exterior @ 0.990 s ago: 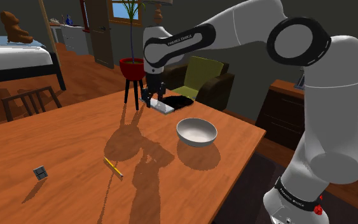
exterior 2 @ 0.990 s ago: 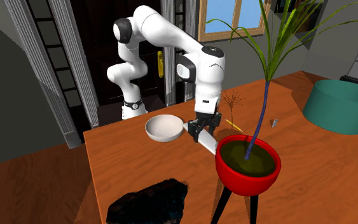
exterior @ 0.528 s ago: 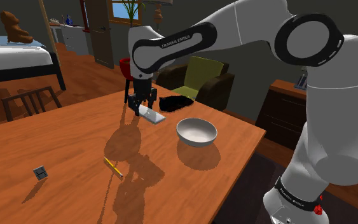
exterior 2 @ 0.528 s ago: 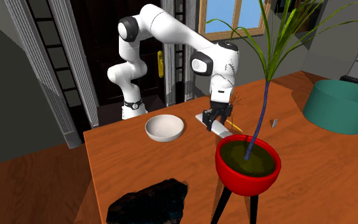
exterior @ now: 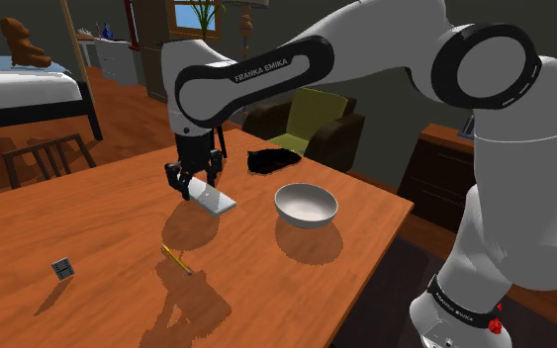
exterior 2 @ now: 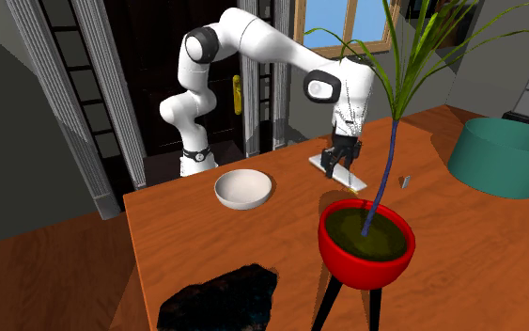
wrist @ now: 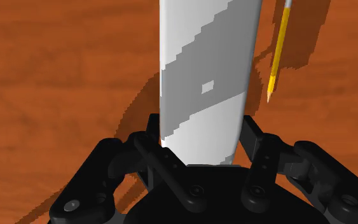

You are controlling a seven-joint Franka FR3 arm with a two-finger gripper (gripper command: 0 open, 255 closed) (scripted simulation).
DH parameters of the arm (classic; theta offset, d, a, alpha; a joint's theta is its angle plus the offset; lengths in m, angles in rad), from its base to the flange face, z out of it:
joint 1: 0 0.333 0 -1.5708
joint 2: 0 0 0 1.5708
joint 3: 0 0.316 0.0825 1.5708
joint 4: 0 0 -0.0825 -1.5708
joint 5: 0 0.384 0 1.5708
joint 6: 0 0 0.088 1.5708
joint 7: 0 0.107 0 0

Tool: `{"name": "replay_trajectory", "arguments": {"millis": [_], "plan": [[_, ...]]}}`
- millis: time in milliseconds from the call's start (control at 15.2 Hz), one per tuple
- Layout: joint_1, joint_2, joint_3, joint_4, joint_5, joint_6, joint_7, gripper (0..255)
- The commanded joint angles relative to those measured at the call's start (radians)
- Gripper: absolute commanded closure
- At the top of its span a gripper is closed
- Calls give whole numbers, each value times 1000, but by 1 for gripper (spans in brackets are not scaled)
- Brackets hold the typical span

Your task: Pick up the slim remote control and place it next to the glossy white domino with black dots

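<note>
Over the brown wooden table (exterior: 118, 217), the black gripper (exterior: 193, 184) is pinching the slim remote (exterior: 213, 199). The remote looks plain white and grey. Its two fingers (wrist: 252, 137) press on the long sides of the remote near one end, and the rest sticks out past them. In the shoulder view the remote hangs tilted, with its free end pointing down toward the view's right. It is up in the air and does not touch the table. A white bowl (exterior: 306, 204) sits on the table near the remote, on the shoulder view's right. A yellow pencil (exterior: 175, 259) lies on the table, lower in that view than the remote. The domino (exterior: 62, 268) looks like a small dark grey block here. It stands well apart from the remote, far toward the shoulder view's lower left, and the pencil lies between them. In the wrist view the remote (wrist: 203, 83) runs straight out from the gripper (wrist: 203, 135), and the pencil (wrist: 276, 54) lies on the wood beside it. In the second exterior view the gripper (exterior 2: 342, 162) holds the remote (exterior 2: 337, 172) to the right of the bowl (exterior 2: 243, 188). The domino (exterior 2: 404, 181) stands farther to that view's right. A red pot (exterior 2: 366, 246) with a tall green plant stands in front, and a big teal tub (exterior 2: 506, 155) sits at the right edge.
</note>
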Motion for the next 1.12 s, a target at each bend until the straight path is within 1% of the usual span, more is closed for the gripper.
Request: {"name": "replay_trajectory", "arguments": {"millis": [0, 330, 594, 858, 1056], "plan": [[27, 10, 10, 16, -5, -6, 39, 255], [106, 64, 35, 96, -23, -35, 143, 255], [173, 124, 51, 190, -40, -71, 221, 255], [245, 205, 63, 317, -58, -120, 295, 255], [305, 286, 68, 450, -72, -173, 347, 255]]}}
